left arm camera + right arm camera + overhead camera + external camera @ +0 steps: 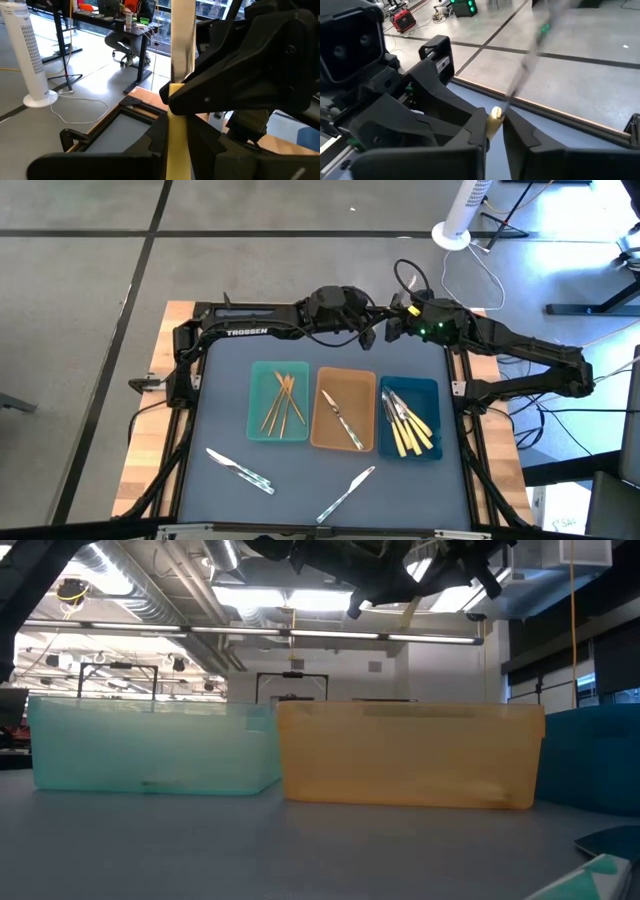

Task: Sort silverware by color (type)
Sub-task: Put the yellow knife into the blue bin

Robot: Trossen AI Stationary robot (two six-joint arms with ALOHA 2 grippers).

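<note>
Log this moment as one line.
left end effector: shut on yellow-handled silver-tipped utensil | right end effector: shut on same utensil | place: above rear of grey table

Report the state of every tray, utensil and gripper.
left gripper: jaws shut on the yellow-handled utensil
right gripper: jaws shut on the same utensil
teal tray: holds gold utensils
tan tray: holds one silver utensil
blue tray: holds yellow-handled utensils
three silver utensils: loose, outside the trays
</note>
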